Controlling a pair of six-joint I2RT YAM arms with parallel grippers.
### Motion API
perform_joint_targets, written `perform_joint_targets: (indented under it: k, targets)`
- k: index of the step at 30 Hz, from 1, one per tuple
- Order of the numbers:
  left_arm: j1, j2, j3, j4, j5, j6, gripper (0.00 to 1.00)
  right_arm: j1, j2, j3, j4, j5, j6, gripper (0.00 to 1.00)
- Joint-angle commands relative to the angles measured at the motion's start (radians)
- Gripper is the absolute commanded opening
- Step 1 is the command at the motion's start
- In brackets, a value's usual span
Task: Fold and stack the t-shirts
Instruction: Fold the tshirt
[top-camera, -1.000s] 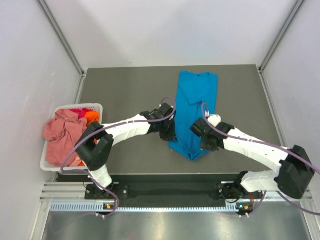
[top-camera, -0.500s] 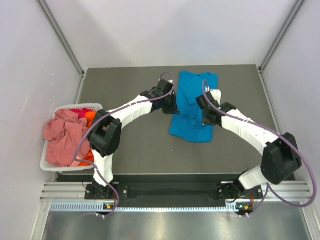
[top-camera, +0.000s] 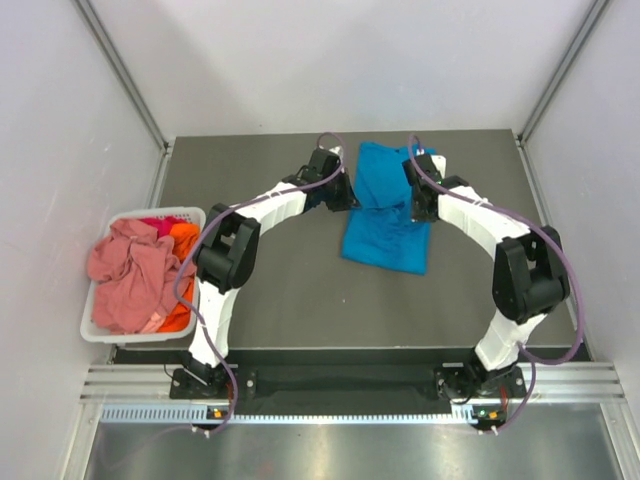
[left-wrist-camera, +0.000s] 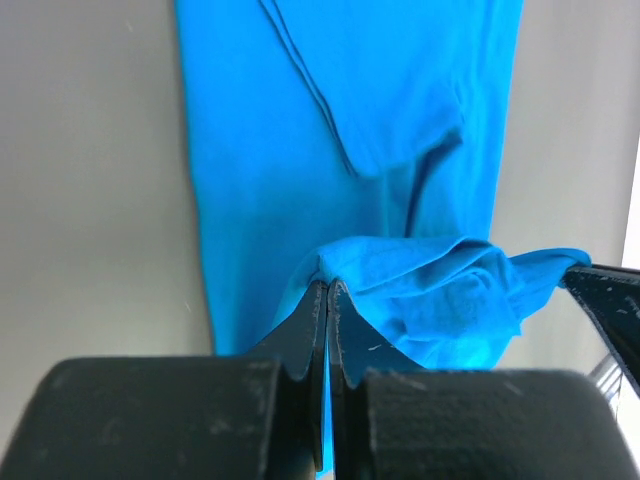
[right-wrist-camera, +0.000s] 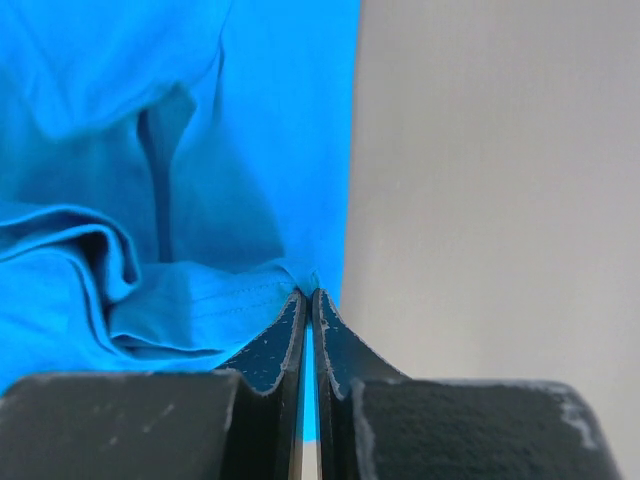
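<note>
Right end effector (right-wrist-camera: 308, 298) fingers pressed together, pinching turquoise t-shirt (right-wrist-camera: 180, 150) at its right edge. Cloth bunched in soft folds left of fingertips, flatter layer beyond with dark crease. Bare grey tabletop (right-wrist-camera: 490, 180) fills right half.

Between the left gripper (top-camera: 343, 197) and the right gripper (top-camera: 420, 203), both pinched tight on cloth, only the turquoise t-shirt (top-camera: 385, 228) lay, low and rumpled. Outward of each gripper, and behind the t-shirt between the arms, the grey table (top-camera: 280, 295) was bare. The white basket (top-camera: 100, 332), heaped with pink and orange t-shirts (top-camera: 130, 265), stood well apart, behind and left of the left gripper. The back wall (top-camera: 340, 60) rose near ahead.
</note>
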Motion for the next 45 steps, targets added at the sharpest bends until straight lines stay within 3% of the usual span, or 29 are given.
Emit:
perform_joint_targets:
  k: [1, 20, 39, 41, 42, 45]
  targets:
    - [0.017, 0.021, 0.073, 0.122, 0.037, -0.006, 0.00, -0.037, 0.049, 0.099, -0.006, -0.012, -0.053, 0.00]
    - [0.071, 0.159, 0.191, 0.199, 0.050, -0.052, 0.00, -0.126, 0.246, 0.271, -0.030, -0.058, -0.117, 0.00]
    - [0.080, 0.228, 0.272, 0.128, -0.035, -0.049, 0.00, -0.147, 0.361, 0.429, -0.057, -0.062, -0.151, 0.06]
    - [0.083, 0.223, 0.275, 0.125, -0.043, -0.045, 0.06, -0.153, 0.388, 0.491, -0.072, -0.056, -0.154, 0.09]
    - [0.083, 0.220, 0.286, 0.093, -0.048, -0.045, 0.15, -0.158, 0.395, 0.515, -0.104, -0.042, -0.150, 0.14]
    - [0.088, 0.184, 0.298, 0.049, -0.054, -0.017, 0.27, -0.164, 0.369, 0.541, -0.125, -0.042, -0.139, 0.25]
